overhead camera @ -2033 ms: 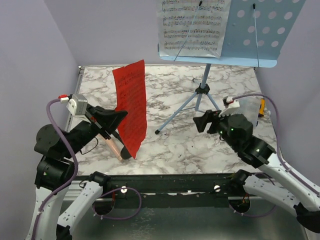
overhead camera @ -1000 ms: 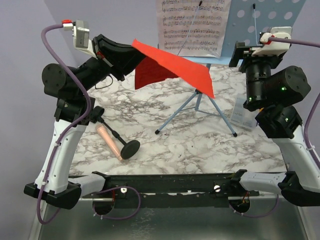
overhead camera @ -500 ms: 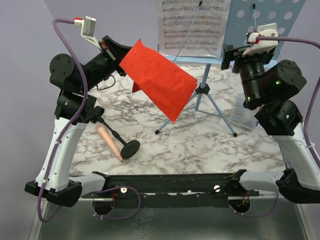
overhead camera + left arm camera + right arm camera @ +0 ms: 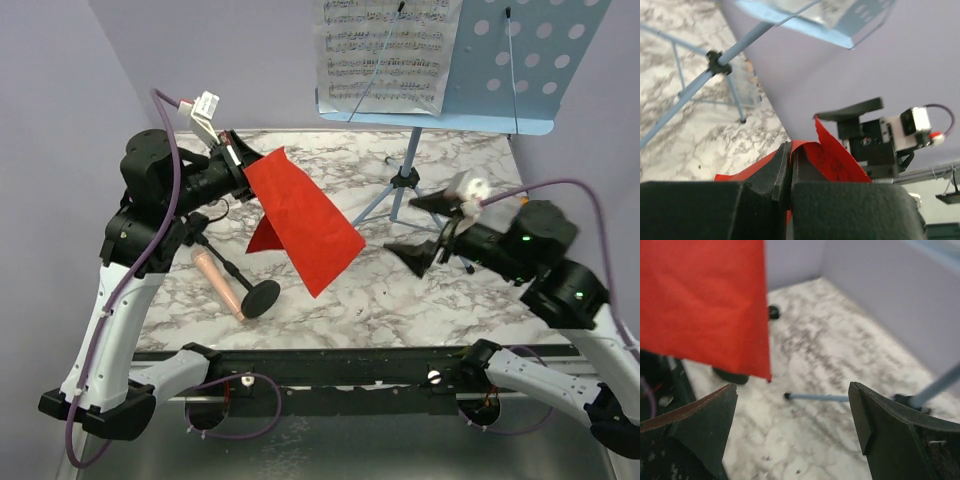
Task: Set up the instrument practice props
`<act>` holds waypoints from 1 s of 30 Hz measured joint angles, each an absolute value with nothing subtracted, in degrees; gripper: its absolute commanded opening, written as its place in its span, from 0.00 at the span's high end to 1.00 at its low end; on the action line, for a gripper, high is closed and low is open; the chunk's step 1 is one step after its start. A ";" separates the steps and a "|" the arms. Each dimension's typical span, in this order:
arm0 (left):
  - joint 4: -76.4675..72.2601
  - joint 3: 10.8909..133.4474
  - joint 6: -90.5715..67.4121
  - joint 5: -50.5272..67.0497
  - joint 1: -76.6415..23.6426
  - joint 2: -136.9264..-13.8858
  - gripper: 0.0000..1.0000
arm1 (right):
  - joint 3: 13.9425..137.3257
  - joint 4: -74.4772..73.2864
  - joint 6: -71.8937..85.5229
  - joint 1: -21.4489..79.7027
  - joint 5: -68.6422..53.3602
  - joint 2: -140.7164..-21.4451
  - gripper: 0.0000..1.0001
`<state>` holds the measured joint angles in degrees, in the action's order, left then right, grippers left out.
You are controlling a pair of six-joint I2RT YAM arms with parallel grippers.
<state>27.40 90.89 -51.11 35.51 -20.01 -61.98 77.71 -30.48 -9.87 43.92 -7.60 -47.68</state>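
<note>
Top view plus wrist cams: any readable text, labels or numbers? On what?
No text can be read in any view.
sheet music: printed staves and notes; any words are too small to read.
red sheet: dark print shows in the left wrist view, too blurred to read.

- The music stand stands at the back right of the table.
- The sheet music rests on the left half of its desk.
- The loose sheet hangs above the table, left of the stand's legs, pinched at its top by the left gripper.
- The microphone lies on the table, near left, under that sheet.
- The right gripper hovers right of the sheet, jaws apart.
</note>
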 measured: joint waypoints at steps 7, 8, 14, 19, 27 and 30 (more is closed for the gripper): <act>35.68 78.72 -56.25 30.33 -19.99 -58.59 1.00 | 50.54 -20.97 -3.92 43.94 -24.95 -47.42 0.00; 36.58 76.93 -57.28 30.06 -19.99 -58.19 1.00 | 47.09 -18.50 -2.74 43.94 -25.56 -47.05 0.00; 38.13 70.74 -60.99 30.00 -19.99 -57.54 1.00 | 32.51 2.83 8.43 43.94 -26.06 -44.86 0.04; 37.74 67.44 -62.74 29.91 -19.99 -55.83 1.00 | 28.71 20.69 18.74 43.94 -27.29 -47.00 0.07; 34.81 61.49 -68.71 29.08 -19.99 -52.27 1.00 | 24.25 33.63 26.48 43.94 -27.86 -47.07 0.09; 33.82 59.92 -70.00 29.10 -19.99 -52.31 1.00 | 23.59 36.71 29.69 43.97 -26.02 -46.37 0.14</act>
<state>33.82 59.92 -70.00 29.10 -19.99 -52.31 23.59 36.71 29.69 43.97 -26.02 -46.37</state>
